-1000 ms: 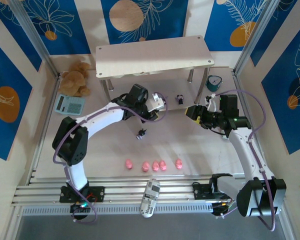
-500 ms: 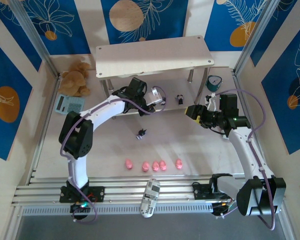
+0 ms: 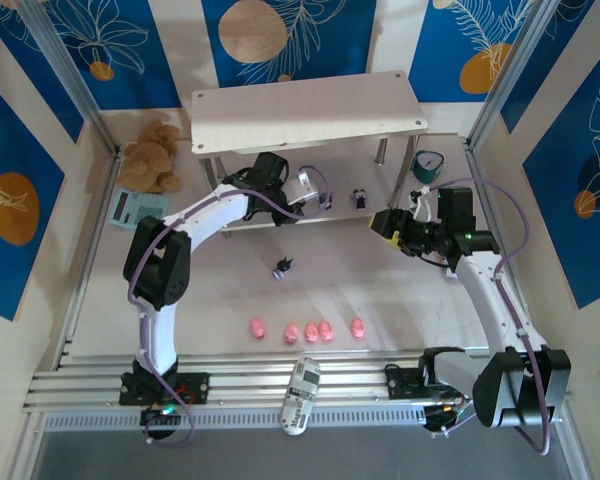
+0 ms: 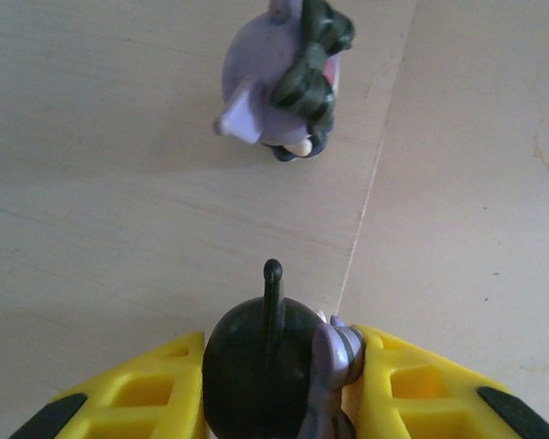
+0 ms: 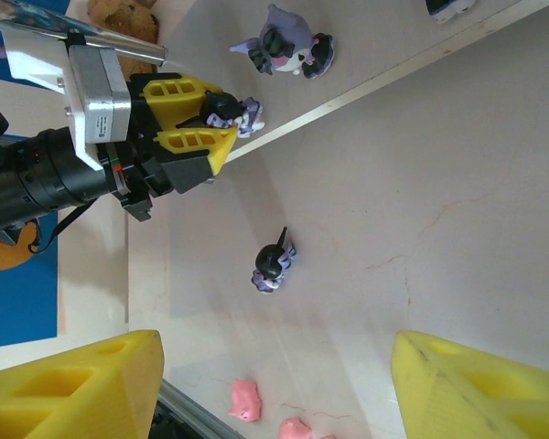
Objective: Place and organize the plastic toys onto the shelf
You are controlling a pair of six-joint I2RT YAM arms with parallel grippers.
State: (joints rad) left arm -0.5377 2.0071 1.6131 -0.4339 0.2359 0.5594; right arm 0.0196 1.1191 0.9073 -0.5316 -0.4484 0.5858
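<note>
Held: dark figurine [image 4: 256, 366], pinched in your left gripper [image 4: 279, 393], at the edge of the shelf's lower board [image 4: 119, 183]. A light purple figurine stands straight ahead, apart. Your right gripper [image 5: 274, 384]: spread wide, empty.

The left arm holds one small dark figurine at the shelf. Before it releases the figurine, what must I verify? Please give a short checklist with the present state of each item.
1. Left gripper is closed firmly on the held figurine: ok.
2. Held figurine is over the lower board, not past its edge: cannot tell, it sits right at the edge.
3. Free space from the other figurine on the board: ok, they are apart.
4. Held figurine rests on the board: cannot tell.
5. Right gripper is open, empty and clear of the left arm: ok.
</note>
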